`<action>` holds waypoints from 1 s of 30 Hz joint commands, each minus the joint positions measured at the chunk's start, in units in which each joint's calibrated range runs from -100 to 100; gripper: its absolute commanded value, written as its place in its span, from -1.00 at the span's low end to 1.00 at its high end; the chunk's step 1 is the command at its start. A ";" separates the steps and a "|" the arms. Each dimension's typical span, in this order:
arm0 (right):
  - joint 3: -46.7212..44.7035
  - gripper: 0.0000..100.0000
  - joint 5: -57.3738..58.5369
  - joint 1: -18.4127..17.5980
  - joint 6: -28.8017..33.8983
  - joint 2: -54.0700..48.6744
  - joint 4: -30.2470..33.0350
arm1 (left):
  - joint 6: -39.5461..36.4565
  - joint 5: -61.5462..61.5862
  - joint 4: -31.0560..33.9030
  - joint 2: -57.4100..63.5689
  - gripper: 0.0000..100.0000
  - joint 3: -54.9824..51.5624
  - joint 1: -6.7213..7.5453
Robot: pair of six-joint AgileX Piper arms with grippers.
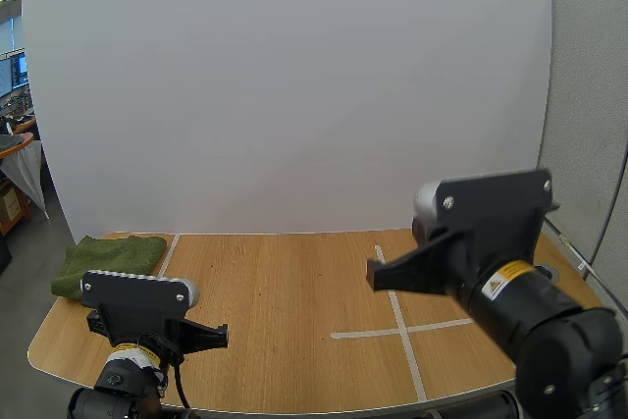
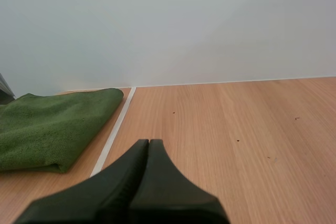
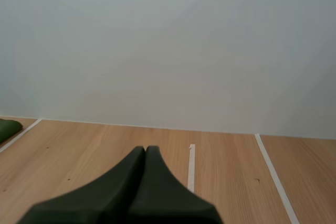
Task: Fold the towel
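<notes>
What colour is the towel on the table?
The towel is plain dark green, with no pattern; the left wrist view shows it best.

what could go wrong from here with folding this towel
1. The towel lies folded in the far left corner of the table, close to the edge; a tug might slide it off.
2. The left gripper is shut and short of the towel; lowered like that, it would likely press the cloth rather than pinch a corner.
3. The right gripper, also shut, is far across the table, so a two-arm fold may mean a long reach past the left arm.
</notes>
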State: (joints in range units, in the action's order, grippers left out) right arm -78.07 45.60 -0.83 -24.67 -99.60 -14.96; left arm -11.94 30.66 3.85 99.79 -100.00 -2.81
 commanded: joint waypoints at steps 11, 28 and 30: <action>-21.93 -1.00 -23.50 1.43 -0.25 -0.40 4.89 | -0.58 -1.16 0.72 0.21 -1.00 0.00 0.16; -21.93 -1.00 -13.48 1.43 -0.25 -0.40 6.75 | -0.58 -1.16 0.72 0.21 -1.00 0.00 0.16; -21.93 -1.00 -13.31 1.43 -0.25 -0.40 6.75 | -0.58 -1.16 0.72 0.21 -1.00 0.00 0.16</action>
State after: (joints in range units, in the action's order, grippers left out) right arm -100.00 32.22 0.39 -24.67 -99.60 -8.63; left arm -11.94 30.66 3.85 99.79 -100.00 -2.81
